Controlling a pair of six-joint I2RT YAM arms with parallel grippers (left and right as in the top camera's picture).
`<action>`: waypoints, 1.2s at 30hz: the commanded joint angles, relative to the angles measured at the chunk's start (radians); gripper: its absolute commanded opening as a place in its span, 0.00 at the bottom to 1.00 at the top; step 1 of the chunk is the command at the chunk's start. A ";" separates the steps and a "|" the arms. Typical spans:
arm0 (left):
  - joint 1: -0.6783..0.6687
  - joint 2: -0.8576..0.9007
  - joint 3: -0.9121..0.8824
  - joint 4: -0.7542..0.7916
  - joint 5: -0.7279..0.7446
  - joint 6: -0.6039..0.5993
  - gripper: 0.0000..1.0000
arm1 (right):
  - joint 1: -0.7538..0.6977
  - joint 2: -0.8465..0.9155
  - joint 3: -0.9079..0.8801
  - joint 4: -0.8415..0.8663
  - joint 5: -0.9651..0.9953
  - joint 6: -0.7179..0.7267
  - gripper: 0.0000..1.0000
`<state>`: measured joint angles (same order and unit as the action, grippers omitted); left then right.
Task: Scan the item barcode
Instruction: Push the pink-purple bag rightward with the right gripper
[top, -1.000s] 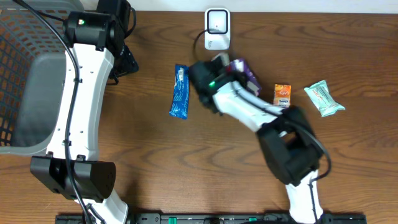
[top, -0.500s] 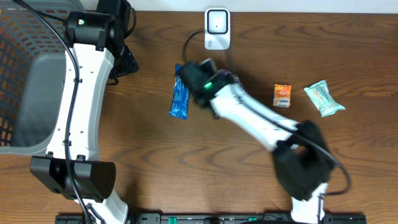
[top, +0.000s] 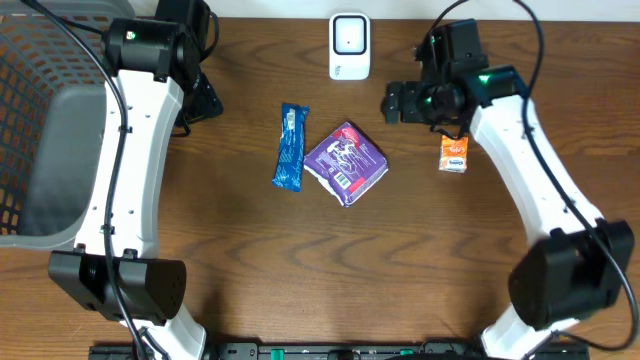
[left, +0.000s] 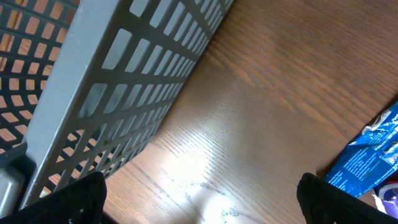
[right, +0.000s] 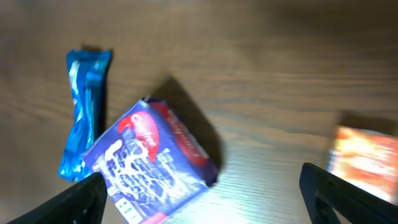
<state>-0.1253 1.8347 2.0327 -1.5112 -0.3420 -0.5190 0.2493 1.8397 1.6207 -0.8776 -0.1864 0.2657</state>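
**Packet let go, arm swung wide: the scan could miss from here**

A second ago my right claw (top: 392, 102) was bent over the purple packet (top: 345, 160) at the centre of the overhead frame. Now it has swung away to the upper right, and the packet lies flat on the table (top: 250, 260) with nothing touching it. That claw is released, fingers spread wide and empty. My left claw (left: 208, 198) is also spread and empty, parked beside the basket (left: 93, 93) at upper left.

The packet sits below the scanner (top: 349, 45), well apart from it. A pale printed patch near its lower edge looks like the barcode, though I cannot be sure at this size.

What worries me:
- That patch faces upward. If I lift the packet without turning it, the scanner may never see it.
- The blue wrapper (top: 290, 147) lies just beside the packet's left edge. A wide approach could pinch both or shove the wrapper.
- The packet lies flat and looks slick, so a shallow pinch may slide off.
- The orange box (top: 453, 154) sits just under my forearm. A low sweep back to the centre could knock it.
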 joint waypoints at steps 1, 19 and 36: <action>0.003 0.002 -0.007 -0.003 -0.003 0.006 0.98 | 0.009 0.106 0.000 0.013 -0.152 -0.043 0.94; 0.003 0.002 -0.008 -0.003 -0.003 0.006 0.98 | 0.001 0.364 0.000 0.047 -0.349 -0.129 0.22; 0.003 0.002 -0.007 -0.003 -0.003 0.006 0.98 | -0.111 0.186 0.000 -0.023 0.040 0.252 0.19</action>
<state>-0.1253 1.8347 2.0327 -1.5112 -0.3416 -0.5190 0.1463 2.0903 1.6207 -0.9009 -0.2462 0.3946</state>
